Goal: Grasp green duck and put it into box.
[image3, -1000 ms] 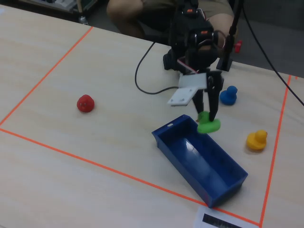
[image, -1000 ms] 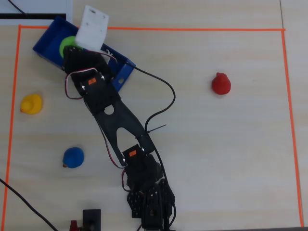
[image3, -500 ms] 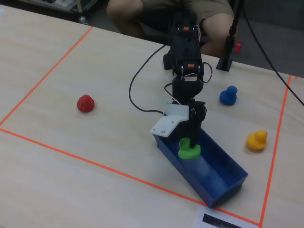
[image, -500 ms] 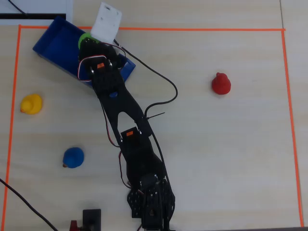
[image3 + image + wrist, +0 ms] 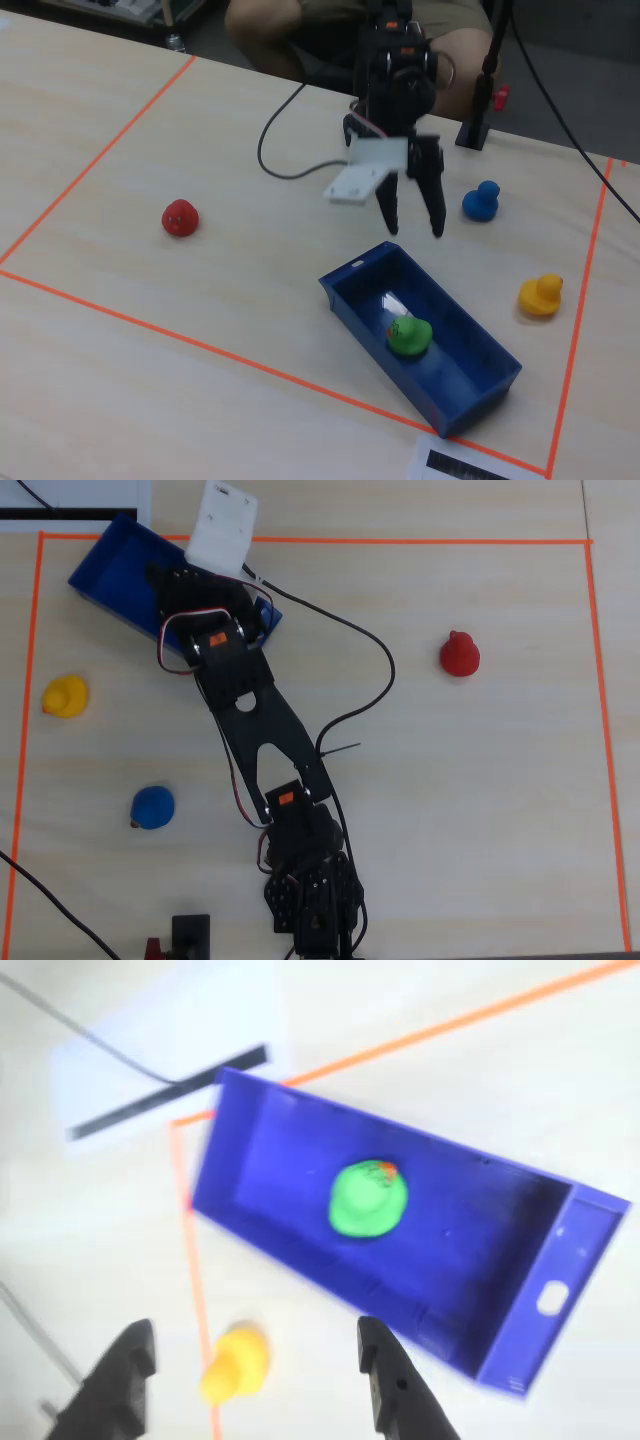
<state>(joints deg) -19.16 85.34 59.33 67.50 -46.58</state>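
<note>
The green duck (image 5: 367, 1198) (image 5: 408, 335) lies on the floor of the blue box (image 5: 560, 1260) (image 5: 470, 385), near its middle, no longer held. My gripper (image 5: 414, 230) (image 5: 252, 1332) hangs open above the box's far end wall in the fixed view, with nothing between its two black fingers (image 5: 375, 1360). In the overhead view the arm (image 5: 215, 640) covers part of the box (image 5: 105, 565) and hides the green duck.
A yellow duck (image 5: 541, 295) (image 5: 66, 696) (image 5: 235, 1362), a blue duck (image 5: 481, 200) (image 5: 153, 807) and a red duck (image 5: 180, 217) (image 5: 459, 655) sit on the table. Orange tape (image 5: 400, 541) frames the work area. A black cable (image 5: 350, 695) trails beside the arm.
The gripper let go of the green duck, opened and rose away from the box. The duck now rests inside the box.
</note>
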